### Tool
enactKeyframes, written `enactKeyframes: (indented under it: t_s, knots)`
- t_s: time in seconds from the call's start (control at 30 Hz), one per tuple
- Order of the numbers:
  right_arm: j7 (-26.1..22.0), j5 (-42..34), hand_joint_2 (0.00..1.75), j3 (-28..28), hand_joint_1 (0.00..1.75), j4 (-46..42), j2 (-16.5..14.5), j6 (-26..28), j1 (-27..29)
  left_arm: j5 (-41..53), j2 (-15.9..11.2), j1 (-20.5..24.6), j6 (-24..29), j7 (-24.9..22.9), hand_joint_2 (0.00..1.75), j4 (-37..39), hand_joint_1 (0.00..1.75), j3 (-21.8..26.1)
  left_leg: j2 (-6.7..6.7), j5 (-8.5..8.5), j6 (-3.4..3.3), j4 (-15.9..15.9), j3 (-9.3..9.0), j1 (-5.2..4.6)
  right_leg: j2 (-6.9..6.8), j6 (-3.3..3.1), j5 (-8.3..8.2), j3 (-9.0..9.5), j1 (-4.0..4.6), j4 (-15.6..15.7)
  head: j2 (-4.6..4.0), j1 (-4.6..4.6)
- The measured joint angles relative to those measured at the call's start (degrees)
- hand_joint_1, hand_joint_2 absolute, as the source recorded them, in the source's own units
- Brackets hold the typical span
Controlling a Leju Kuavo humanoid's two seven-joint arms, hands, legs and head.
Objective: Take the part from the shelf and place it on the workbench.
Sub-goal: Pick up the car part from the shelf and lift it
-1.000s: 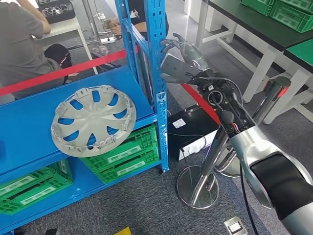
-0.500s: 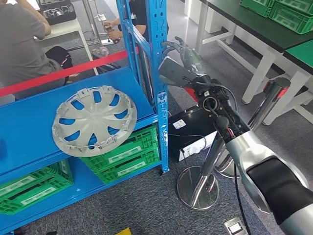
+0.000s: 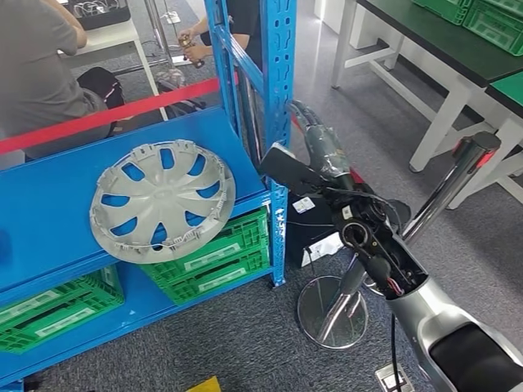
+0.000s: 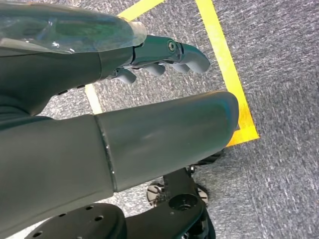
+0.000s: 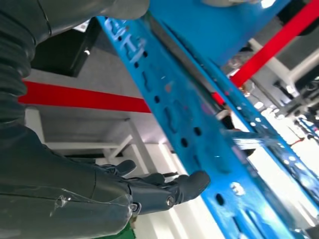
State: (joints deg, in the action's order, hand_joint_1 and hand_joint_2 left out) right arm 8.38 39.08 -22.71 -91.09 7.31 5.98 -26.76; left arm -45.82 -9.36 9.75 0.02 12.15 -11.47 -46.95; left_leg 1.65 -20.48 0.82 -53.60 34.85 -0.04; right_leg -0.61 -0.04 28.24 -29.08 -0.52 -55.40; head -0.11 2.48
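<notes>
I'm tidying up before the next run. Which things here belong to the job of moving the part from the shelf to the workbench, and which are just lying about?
Belongs to the job:
- hubcap, lying on the blue shelf
- right hand, empty, beside the shelf post
- left hand, empty, over the floor

Just lying about:
- green crates
- red barrier tape
- chrome stand
- black box

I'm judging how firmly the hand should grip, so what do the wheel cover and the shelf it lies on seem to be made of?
The wheel cover looks like moulded plastic with a matte silver-grey finish: thin spokes, cut-out openings and small clips around its rim. The shelf looks like painted sheet metal, smooth glossy blue, with a perforated upright post typical of steel racking. Neither is certain from looks alone.
</notes>
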Motion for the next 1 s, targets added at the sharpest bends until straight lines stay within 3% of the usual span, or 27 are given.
enactKeyframes:
  t_s: [0.6, 0.83, 1.0]
  knots:
    - [0.47, 2.38, 1.75, -0.2, 0.0, -9.19, 0.27, -0.49, 3.49, 1.15, 0.27, 0.58, -0.03, -0.51, 0.0, 0.0, 0.0, -0.02, -0.09, -0.38, -0.12, 0.0, 0.2, 0.0, -0.11, 0.2, 0.25, 0.08, 0.01, 0.39, 0.0, 0.01]
    - [-2.12, 1.43, 1.75, -1.72, 0.0, -7.27, -0.16, -2.81, 1.95, 1.8, 0.6, 1.55, -0.28, -1.07, 0.0, 0.0, 0.0, -0.1, -0.26, -0.38, -0.12, 0.02, 0.3, -0.01, -0.28, 0.21, 0.25, 0.11, 0.04, 0.45, 0.0, 0.02]
    - [-4.58, -3.21, 1.75, -3.33, 0.0, -0.94, -1.31, -4.8, -1.22, 2.21, 0.8, 2.25, -0.66, -1.37, 0.0, 0.0, 0.0, -0.16, -0.33, -0.37, -0.12, 0.02, 0.34, -0.01, -0.38, 0.21, 0.25, 0.12, 0.04, 0.48, 0.0, 0.02]
